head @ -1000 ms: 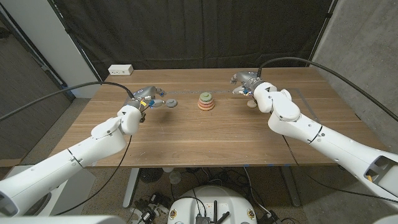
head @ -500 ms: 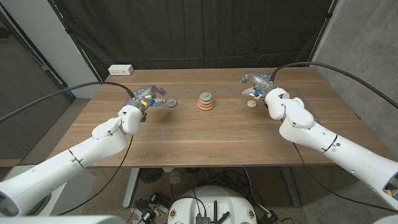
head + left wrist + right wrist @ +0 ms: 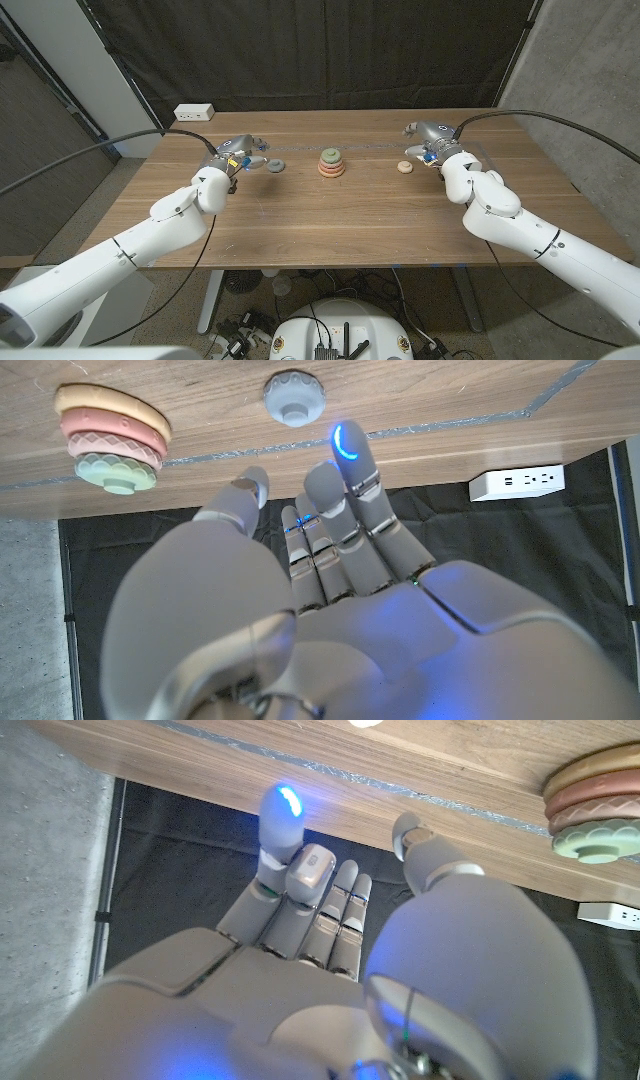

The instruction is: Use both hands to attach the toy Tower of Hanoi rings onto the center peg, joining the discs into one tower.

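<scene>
Stacked tower of tan, pink and green rings (image 3: 331,162) stands at table centre, a grey disc (image 3: 274,166) at nine o'clock and a tan disc (image 3: 404,167) at three o'clock. Left hand (image 3: 238,154) and right hand (image 3: 430,137) hover beside them, fingers extended, holding nothing.

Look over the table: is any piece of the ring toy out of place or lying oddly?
Two pieces lie loose, apart from the stacked tower at the table's middle: a grey disc beside the left hand, and a small tan disc near the right hand. Neither hand holds one. Nothing looks tipped or damaged.
</scene>
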### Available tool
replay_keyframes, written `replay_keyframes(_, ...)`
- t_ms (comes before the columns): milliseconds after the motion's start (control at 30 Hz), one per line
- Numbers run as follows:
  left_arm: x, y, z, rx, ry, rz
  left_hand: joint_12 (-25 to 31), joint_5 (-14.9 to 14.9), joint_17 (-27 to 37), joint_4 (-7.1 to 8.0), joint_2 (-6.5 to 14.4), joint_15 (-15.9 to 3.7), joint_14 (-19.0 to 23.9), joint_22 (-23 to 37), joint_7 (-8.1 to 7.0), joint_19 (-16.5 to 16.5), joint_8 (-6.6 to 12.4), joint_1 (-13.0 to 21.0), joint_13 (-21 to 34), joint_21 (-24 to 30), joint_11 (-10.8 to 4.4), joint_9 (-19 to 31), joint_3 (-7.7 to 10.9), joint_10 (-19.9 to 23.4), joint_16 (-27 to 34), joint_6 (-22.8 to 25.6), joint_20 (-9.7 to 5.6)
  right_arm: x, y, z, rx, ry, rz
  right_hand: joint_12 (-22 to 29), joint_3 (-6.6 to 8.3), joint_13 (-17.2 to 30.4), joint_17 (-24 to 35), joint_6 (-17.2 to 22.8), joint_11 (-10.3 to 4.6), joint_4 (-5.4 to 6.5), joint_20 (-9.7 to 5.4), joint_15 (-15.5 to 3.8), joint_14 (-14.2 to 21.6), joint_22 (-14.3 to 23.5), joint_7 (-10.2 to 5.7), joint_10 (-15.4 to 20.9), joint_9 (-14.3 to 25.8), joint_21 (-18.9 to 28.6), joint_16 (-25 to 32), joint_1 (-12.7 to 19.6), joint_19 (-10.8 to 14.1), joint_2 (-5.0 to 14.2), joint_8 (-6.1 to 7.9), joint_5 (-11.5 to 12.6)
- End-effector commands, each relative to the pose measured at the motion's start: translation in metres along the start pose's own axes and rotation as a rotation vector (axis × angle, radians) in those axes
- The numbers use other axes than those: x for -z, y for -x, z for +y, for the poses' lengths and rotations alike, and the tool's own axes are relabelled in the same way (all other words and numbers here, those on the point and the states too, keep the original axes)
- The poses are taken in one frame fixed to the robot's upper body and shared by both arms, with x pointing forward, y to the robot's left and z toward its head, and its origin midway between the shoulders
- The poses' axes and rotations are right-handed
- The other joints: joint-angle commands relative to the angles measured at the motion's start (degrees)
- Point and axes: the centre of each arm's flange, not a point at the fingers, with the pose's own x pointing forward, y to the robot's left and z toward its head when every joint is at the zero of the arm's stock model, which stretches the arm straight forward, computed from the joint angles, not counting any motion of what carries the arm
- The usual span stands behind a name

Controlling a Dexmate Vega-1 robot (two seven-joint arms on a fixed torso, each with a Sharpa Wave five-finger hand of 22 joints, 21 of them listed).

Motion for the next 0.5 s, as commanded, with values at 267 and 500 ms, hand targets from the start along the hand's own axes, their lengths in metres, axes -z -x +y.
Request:
replay_keyframes(267,-0.0109,-0.0070,0.0004,0.020,-0.014,-0.005,-0.2,0.0,0.1,-0.05,-0.5,-1.04,-0.2,0.0,0.00,-0.5,-0.06,-0.3,0.0,0.3,0.11,0.1,0.28,-1.1,0.5,-0.8,-6.00,0.0228,0.0083,0.0166,0.021,0.014,0.059,-0.2,0.48,0.3,-0.1,0.5,-0.13,-0.01,-2.25,-2.84,-0.3,-0.1,-0.15,1.0,0.1,-0.3,-0.2,0.2,-0.1,0.29,0.57,0.4)
replay_keyframes(500,-0.0117,-0.0057,-0.0001,0.026,-0.026,0.006,-0.2,0.0,-0.2,-0.01,-0.6,-1.04,-0.6,0.0,0.06,-0.6,-0.19,-0.5,-0.1,0.2,0.44,0.1,0.22,-1.4,0.3,-1.4,-5.97,0.0229,0.0105,0.0174,0.025,0.013,0.050,-0.5,0.49,0.2,0.0,0.5,0.19,0.04,-2.25,-2.83,-0.4,-0.3,-0.17,0.6,0.1,-0.3,-0.2,0.2,-0.2,0.40,0.55,0.4)
